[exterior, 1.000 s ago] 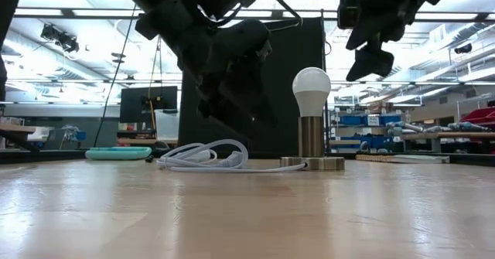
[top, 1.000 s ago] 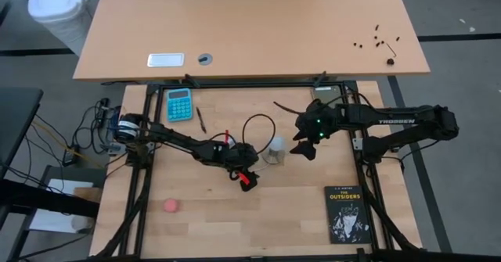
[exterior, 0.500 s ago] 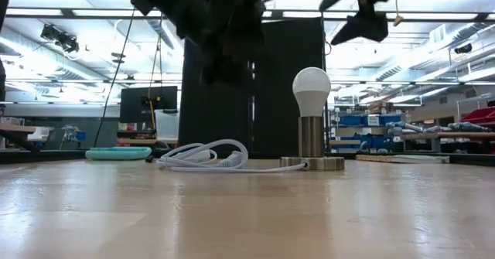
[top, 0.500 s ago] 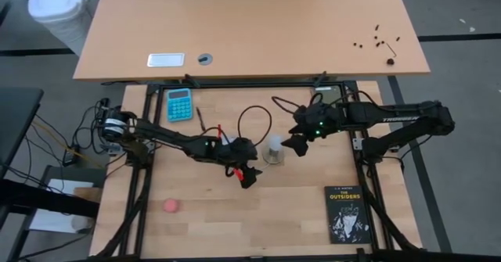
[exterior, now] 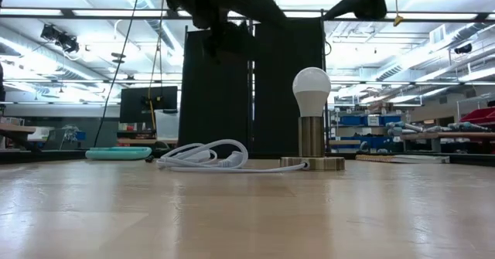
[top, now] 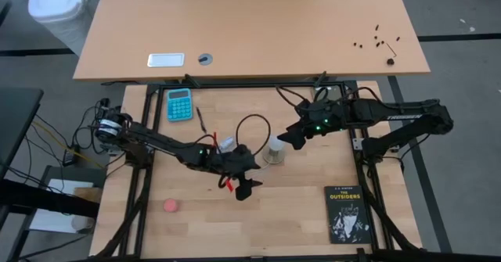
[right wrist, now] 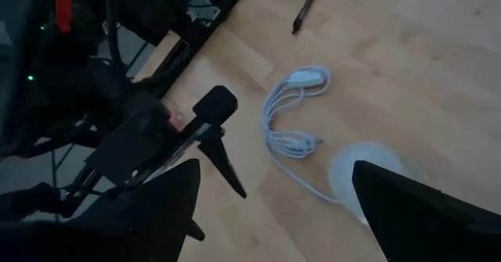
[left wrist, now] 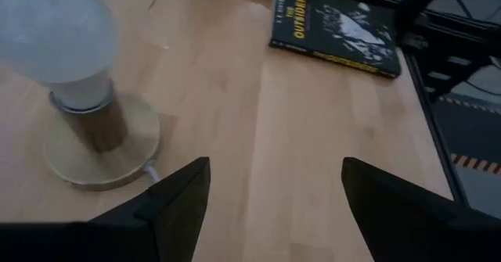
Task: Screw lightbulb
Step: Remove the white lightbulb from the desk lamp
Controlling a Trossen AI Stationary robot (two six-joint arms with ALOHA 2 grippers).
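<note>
1. Nearest the camera in the low view, the bare wooden surface (exterior: 232, 212) filled the lower half of the frame.
2. At centre right, the lightbulb (exterior: 311, 90) stood upright in its socket base (exterior: 312, 161), apparently seated, with the white cord (exterior: 205, 155) coiled to its left.
3. From above, I kept the left end effector (top: 244, 185) below-left of the bulb, fingers spread wide and empty, clear of it.
4. The right end effector (top: 288, 137) hung just right of the bulb, also wide and empty, placed, I judged, for reaching the glass.
5. The book (top: 347, 214) lay lower right.
</note>
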